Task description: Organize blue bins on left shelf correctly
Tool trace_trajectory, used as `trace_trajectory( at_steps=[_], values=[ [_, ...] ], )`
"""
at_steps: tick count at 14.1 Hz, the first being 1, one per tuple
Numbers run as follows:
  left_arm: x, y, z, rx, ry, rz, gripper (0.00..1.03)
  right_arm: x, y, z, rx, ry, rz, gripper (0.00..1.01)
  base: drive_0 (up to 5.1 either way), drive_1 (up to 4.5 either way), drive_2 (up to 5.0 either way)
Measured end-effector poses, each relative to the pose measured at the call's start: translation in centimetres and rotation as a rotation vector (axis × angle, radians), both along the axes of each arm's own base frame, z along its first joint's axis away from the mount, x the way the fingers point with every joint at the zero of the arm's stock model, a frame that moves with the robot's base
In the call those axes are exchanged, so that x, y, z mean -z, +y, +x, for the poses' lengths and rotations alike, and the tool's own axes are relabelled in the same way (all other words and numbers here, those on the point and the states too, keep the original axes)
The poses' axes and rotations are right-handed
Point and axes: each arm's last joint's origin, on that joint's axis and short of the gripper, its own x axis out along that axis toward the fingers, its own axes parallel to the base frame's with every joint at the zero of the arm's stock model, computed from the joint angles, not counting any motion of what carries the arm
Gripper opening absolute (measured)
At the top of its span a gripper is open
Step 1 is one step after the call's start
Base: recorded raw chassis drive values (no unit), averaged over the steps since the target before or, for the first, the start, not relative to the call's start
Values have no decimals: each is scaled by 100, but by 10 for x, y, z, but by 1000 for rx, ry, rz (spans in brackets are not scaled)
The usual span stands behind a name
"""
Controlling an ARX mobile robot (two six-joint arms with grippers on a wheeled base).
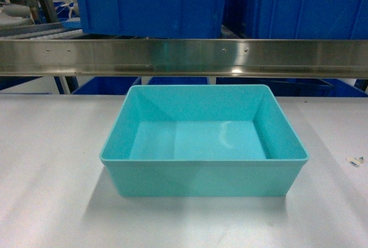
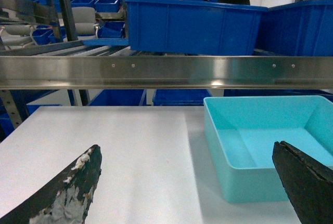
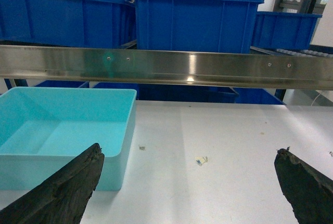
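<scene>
Left claw [image 2: 187,182] fingertips wide apart — turquoise tub [image 1: 204,141] beyond.

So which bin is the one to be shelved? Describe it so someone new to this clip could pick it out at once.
Start at the flat grey-white tabletop in front of the steel shelf rail. Alone in the middle of it sits the turquoise tub, open-topped and empty. Unlike the dark blue ribbed bins up on the rack behind, it is pale cyan with smooth walls.
</scene>
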Motion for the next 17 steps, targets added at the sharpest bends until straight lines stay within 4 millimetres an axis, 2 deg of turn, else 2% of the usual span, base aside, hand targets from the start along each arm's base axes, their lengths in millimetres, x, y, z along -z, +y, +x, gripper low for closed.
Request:
trace_trajectory(
  at_steps=[16,17],
  values=[
    [0,0,0,0,0,0,98,0,0,0,0,0,0,98,0,0,0],
    [-5,16,14,-35,-14,-10,98,-14,20,16,-41,-24,0,98,0,0,0]
  ],
)
